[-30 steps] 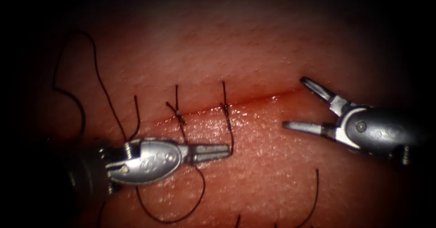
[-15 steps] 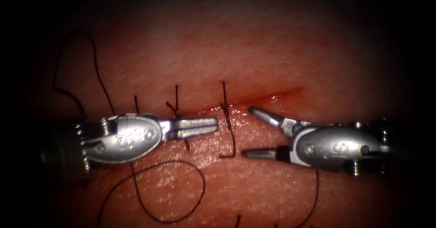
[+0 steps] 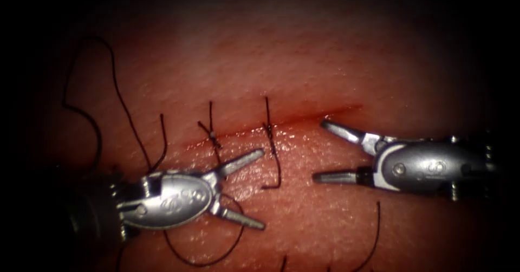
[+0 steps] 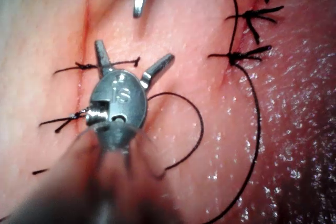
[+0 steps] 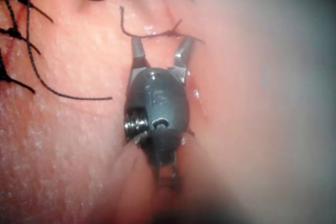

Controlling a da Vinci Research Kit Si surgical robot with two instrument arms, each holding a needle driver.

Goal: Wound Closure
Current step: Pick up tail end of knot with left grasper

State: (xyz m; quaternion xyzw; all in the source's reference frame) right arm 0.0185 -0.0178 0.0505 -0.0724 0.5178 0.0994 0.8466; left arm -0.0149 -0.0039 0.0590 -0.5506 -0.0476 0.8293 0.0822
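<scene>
Along the cut [image 3: 303, 121] two knotted stitches [image 3: 269, 128] are seen, its right end left unclosed, while the left tool [image 3: 262, 189] and right tool [image 3: 319, 151] are held spread and empty.

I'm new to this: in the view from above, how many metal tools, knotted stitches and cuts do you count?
Tools: 2, the left tool and the right tool, both with fingers open, holding nothing.
Knotted stitches: 2, the second to its right, both crossing the cut.
Cut: 1.
Total: 5.
</scene>
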